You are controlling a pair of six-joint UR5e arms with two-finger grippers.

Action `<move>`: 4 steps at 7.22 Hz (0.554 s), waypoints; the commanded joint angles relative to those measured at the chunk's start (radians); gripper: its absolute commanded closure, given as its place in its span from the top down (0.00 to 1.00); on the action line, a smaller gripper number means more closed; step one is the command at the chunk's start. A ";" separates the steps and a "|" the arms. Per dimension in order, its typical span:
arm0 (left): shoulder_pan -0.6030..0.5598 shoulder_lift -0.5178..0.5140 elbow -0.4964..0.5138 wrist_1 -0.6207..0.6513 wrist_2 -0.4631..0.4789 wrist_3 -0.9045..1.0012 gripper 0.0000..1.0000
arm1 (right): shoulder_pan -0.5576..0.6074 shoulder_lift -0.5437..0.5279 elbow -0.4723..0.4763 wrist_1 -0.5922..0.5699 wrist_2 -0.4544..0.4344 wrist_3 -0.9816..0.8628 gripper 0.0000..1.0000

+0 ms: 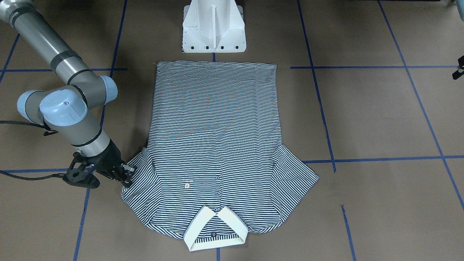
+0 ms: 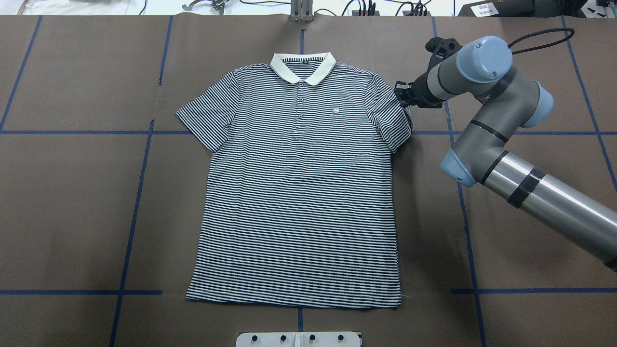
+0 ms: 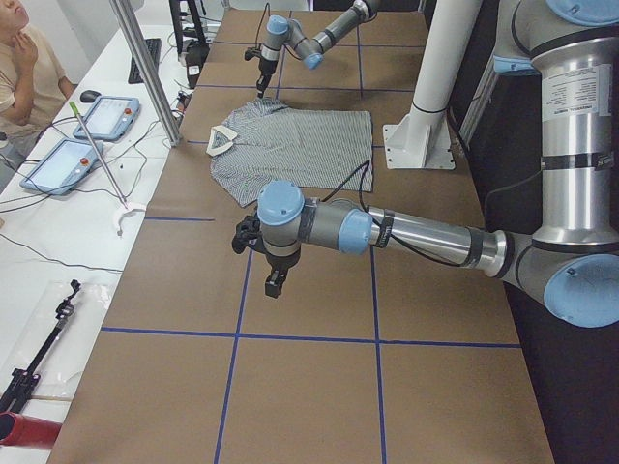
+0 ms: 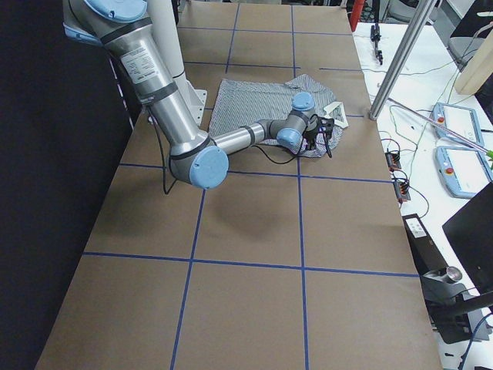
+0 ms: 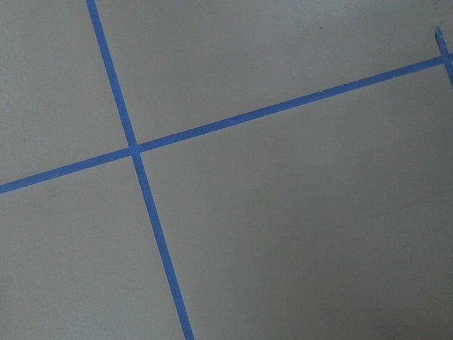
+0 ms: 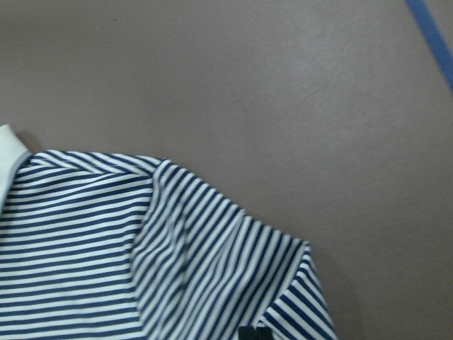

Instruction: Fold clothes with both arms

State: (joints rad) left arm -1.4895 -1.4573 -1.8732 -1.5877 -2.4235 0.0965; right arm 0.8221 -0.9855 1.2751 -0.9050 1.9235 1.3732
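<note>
A robotics lab: a blue tape grid (image 2: 72, 292) on a paper-covered table (image 2: 72, 217), a white arm pedestal (image 1: 214, 27), teach pendants (image 3: 60, 164) alongside.

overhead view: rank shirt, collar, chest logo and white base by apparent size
1. polo shirt
2. collar and white base: too close to rank, the base is cropped by the frame edge
3. chest logo

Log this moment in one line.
shirt flat, unfolded | right gripper at sleeve edge, grip unclear | left gripper over table, off shirt
</note>
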 commanded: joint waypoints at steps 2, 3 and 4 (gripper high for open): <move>-0.002 0.002 -0.014 0.000 -0.002 -0.003 1.00 | -0.076 0.169 -0.136 -0.012 -0.098 0.115 0.00; -0.002 0.002 -0.012 0.002 -0.025 -0.003 1.00 | -0.078 0.183 -0.154 -0.011 -0.103 0.115 0.00; -0.002 0.002 -0.012 0.002 -0.028 -0.003 1.00 | -0.078 0.221 -0.204 -0.011 -0.109 0.115 0.00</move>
State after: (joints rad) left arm -1.4908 -1.4560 -1.8847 -1.5866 -2.4417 0.0938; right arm 0.7484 -0.8053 1.1223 -0.9163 1.8283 1.4856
